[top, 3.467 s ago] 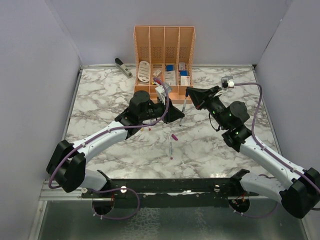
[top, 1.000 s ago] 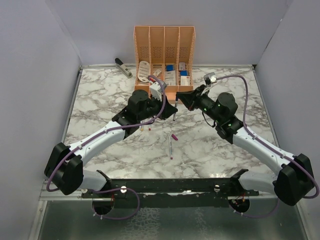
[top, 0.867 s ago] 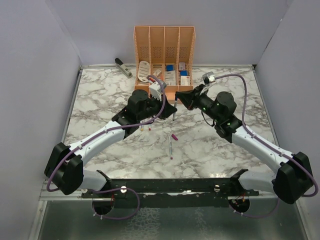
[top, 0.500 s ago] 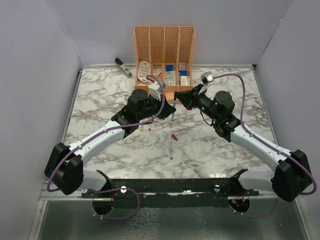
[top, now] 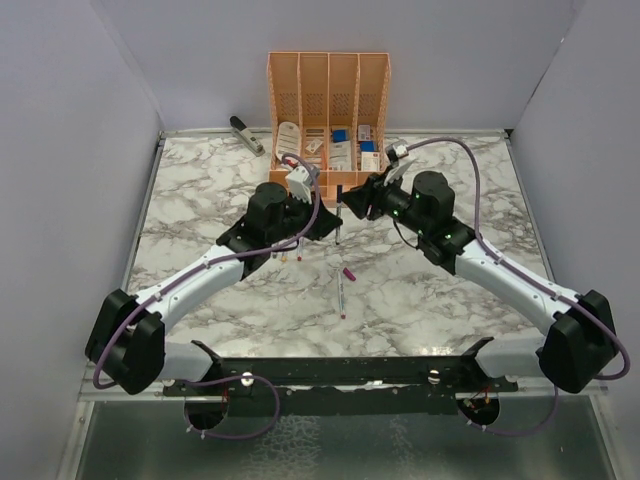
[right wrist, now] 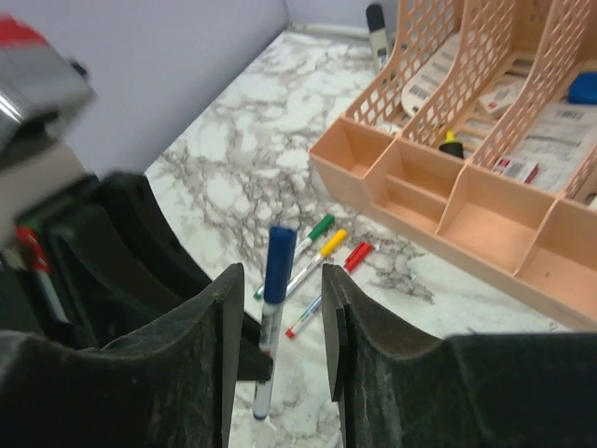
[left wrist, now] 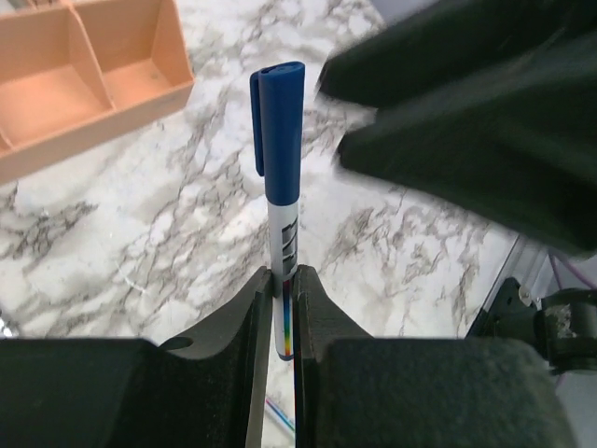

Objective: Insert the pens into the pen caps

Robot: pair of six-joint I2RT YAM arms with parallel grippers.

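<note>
Just before the organiser (top: 328,75), our left tool (left wrist: 280,308) clamps the upright pen (left wrist: 283,233) while our right tool (right wrist: 278,280) stands apart around its blue cap (left wrist: 279,131), so we risk a finger catching the cap on retreat and tugging it loose.

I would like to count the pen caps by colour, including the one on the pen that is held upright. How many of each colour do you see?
Blue cap, on the held pen: 1
Green cap: 1
Yellow cap: 1
Red cap: 1
Purple cap: 1
Total: 5
</note>
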